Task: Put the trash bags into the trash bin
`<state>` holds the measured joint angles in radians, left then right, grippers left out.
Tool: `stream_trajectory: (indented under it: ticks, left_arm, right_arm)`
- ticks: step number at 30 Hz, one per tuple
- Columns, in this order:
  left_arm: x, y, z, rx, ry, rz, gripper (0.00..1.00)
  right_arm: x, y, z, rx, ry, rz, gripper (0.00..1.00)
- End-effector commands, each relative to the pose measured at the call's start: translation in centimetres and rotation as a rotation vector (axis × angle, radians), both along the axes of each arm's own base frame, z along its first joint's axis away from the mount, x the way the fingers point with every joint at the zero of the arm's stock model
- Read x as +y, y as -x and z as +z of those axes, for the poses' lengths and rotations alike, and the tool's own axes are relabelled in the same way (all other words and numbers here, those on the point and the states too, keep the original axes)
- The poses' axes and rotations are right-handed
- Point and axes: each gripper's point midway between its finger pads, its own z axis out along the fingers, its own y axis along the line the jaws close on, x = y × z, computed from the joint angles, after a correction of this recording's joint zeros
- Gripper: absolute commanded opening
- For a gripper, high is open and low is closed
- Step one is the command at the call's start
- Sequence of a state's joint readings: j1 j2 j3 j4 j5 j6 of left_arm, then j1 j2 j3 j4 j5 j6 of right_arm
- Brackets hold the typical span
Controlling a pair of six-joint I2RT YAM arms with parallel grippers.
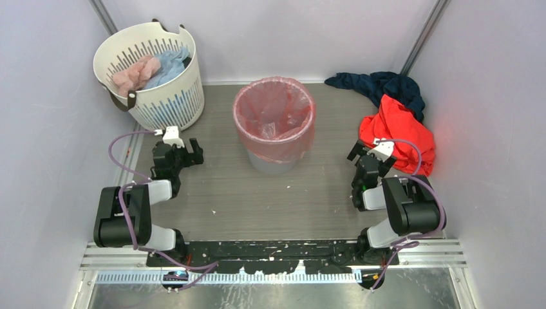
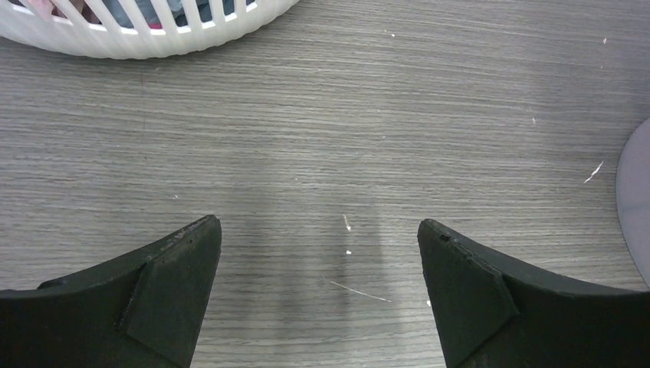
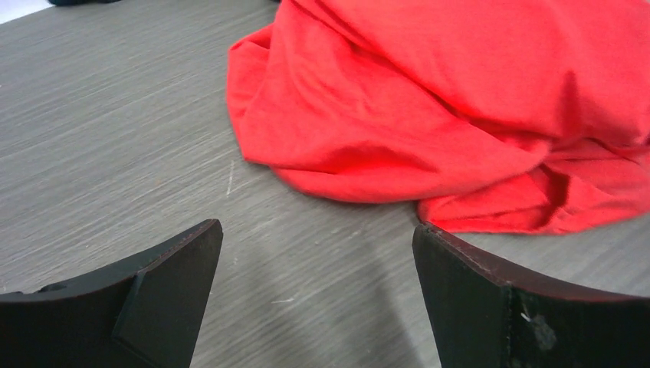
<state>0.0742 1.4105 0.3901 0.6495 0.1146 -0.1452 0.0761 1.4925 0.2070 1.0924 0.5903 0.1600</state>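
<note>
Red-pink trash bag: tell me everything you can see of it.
The trash bag is thin, translucent red-pink plastic film, crinkled and slightly glossy. It lines the inside of the grey trash bin, mouth open upward, with its edge folded over the rim and draping partway down the outside wall. It sits mid-width on the table, toward the far side. Only the bin touches it.

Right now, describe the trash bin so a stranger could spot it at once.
On the grey wood-grain table, look to the middle, toward the back. The trash bin is the round, smooth-sided grey tub there, lined with a translucent pink trash bag. Unlike the white laundry basket on its left, it has no slots or handles.
</note>
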Motion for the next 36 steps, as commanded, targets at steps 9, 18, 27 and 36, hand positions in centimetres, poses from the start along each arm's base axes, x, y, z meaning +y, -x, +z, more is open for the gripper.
stream_trajectory:
  ticks: [9,18,27,36]
  left_arm:
    - [0.1,-1.9,0.8,-0.165,-0.064,-0.029,1.0]
    - [0.0,-2.1,0.5,-0.134,-0.094,-0.003,1.0]
    - [-0.1,-2.0,0.6,-0.141,-0.097,-0.012,1.0]
    - [-0.2,-2.0,0.5,-0.137,-0.096,-0.015,1.0]
  right_arm:
    - [1.9,-3.6,0.0,0.031,-0.004,0.13,1.0]
    - [1.4,-3.9,-0.2,0.043,-0.032,0.117,1.0]
    - [1.2,-3.7,-0.1,0.033,-0.026,0.113,1.0]
    - [1.3,-3.8,-0.1,0.04,-0.027,0.114,1.0]
